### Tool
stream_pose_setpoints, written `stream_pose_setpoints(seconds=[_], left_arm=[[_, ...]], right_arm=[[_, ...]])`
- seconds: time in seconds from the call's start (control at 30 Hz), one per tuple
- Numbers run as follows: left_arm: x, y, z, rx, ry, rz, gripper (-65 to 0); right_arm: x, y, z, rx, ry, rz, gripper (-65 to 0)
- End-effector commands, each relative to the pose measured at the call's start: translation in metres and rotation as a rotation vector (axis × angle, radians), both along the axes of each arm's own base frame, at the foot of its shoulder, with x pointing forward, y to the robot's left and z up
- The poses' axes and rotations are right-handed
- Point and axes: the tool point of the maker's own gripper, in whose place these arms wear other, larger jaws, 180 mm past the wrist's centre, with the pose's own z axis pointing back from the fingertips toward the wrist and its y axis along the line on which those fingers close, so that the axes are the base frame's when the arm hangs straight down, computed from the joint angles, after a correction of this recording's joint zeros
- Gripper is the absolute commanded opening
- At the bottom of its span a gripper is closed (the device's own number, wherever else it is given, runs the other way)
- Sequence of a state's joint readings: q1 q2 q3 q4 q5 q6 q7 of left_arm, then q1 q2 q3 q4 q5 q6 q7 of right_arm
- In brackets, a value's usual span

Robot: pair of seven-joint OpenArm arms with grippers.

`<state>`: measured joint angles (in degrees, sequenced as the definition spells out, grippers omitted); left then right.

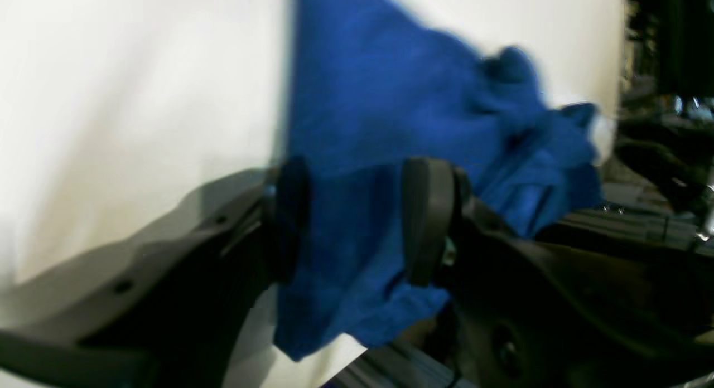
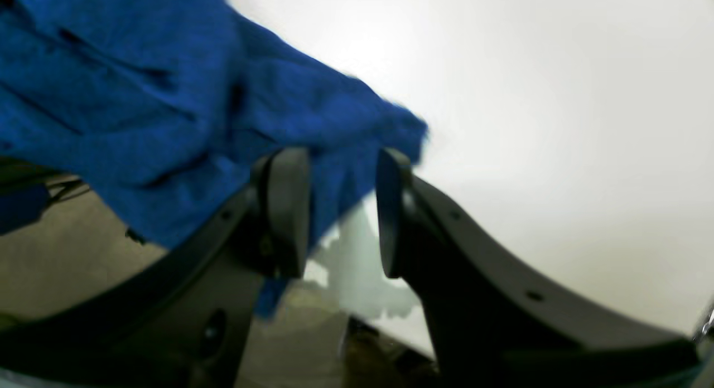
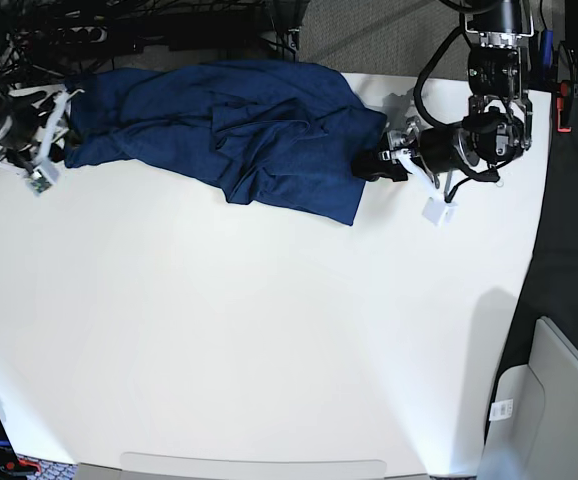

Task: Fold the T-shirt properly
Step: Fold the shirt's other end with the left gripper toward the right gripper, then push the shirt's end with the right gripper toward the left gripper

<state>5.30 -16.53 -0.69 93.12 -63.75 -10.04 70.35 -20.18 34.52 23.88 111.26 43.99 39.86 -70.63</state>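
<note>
Lying bunched along the far edge of the white table (image 3: 269,340), the dark navy-blue knit T-shirt (image 3: 239,125) stretches between both arms. The left gripper (image 1: 357,221) has its jaws apart with cloth between them; the right gripper (image 2: 343,209) likewise straddles a shirt edge, jaws apart, at the opposite end.

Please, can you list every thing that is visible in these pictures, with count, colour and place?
T-shirt: one, dark blue, crumpled along the far edge of the table, stretched between the two arms.
table: one, white, fills most of the base view.
cables: several, black, behind the table's far edge.
grey-white panel: one, at the near right corner in the base view.
left claw: one, black, jaws apart with shirt fabric between them.
right claw: one, black, jaws apart at the shirt's other end, some cloth between them.
</note>
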Motion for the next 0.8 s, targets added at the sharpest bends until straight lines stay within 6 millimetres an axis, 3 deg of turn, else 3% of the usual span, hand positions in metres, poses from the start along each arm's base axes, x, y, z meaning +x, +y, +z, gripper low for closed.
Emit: stream_pose_setpoints(seconds=[0.0, 0.23, 0.37, 0.5, 0.57, 0.73, 0.77], left_arm=[[0.011, 0.001, 0.014, -0.026, -0.052, 0.016, -37.3], [0.009, 0.002, 0.004, -0.030, -0.019, 0.029, -37.3], [0.003, 0.002, -0.010, -0.041, 0.029, 0.036, -37.5], [-0.005, -0.019, -0.017, -0.050, 0.048, -0.021, -37.8], [-0.006, -0.027, -0.017, -0.055, 0.037, -0.034, -41.2], [-0.001, -0.032, -0.016, -0.063, 0.008, -0.019, -63.6], [0.005, -0.032, -0.013, -0.063, -0.008, -0.013, -65.0]], right_arm=[[0.001, -0.012, 0.016, -0.012, -0.034, -0.007, -46.2], [-0.023, -0.056, 0.037, -0.031, -0.049, -0.139, -46.1], [-0.032, -0.059, 0.031, -0.037, -0.024, -0.153, -46.1], [-0.037, -0.064, 0.023, -0.068, -0.011, -0.181, -46.0], [-0.035, -0.067, 0.021, -0.090, -0.019, -0.201, -45.9], [-0.045, -0.081, 0.001, -0.128, 0.019, -0.284, -45.9], [-0.047, -0.084, -0.005, -0.120, 0.032, -0.304, -45.9]])
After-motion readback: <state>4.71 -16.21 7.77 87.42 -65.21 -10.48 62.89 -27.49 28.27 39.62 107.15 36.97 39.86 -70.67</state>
